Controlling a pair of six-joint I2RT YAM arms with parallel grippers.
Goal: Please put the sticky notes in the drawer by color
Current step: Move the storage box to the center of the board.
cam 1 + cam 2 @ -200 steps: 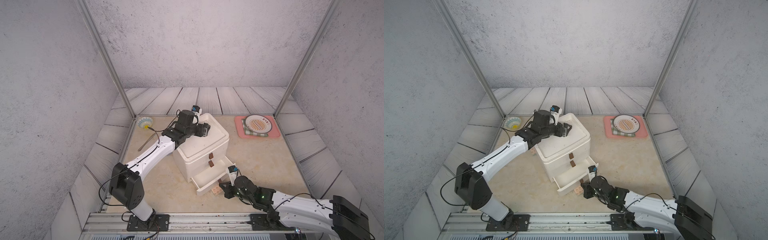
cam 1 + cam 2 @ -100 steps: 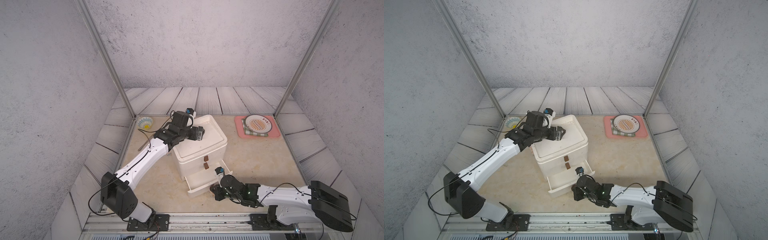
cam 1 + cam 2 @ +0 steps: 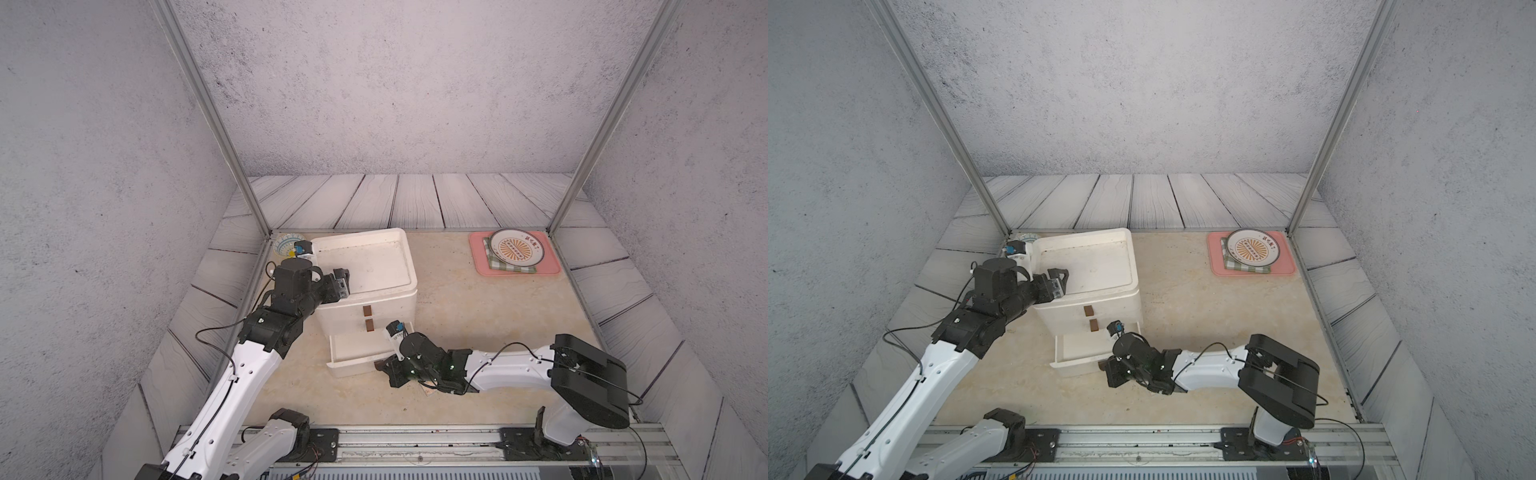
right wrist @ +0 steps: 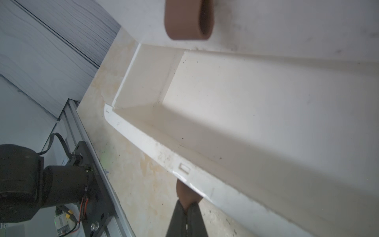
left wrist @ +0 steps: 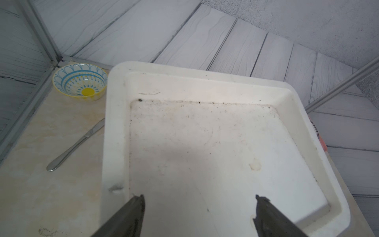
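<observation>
Chest point(image 3: 374, 266) at centre, lowest drawer point(image 3: 353, 368) out toward 6 o'clock; bowl point(image 3: 283, 244) at 10, tray point(image 3: 477, 253) at 2. Left gripper point(image 5: 200, 200) gapes wide and empty over the chest top. Right gripper point(image 4: 186, 205) pinches the drawer's handle point(image 4: 184, 192); a sticky note point(image 3: 429, 389) shows beneath the right arm.

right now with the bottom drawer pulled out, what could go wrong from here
The right end effector is shut on the bottom drawer's brown handle, and the drawer is well out; more pull might slide it free or drag the chest.
The left end effector is open over the chest's recessed top, gripping nothing, so the chest may not be braced.
What looks like a small pad lies under the right arm and could get swept.
</observation>
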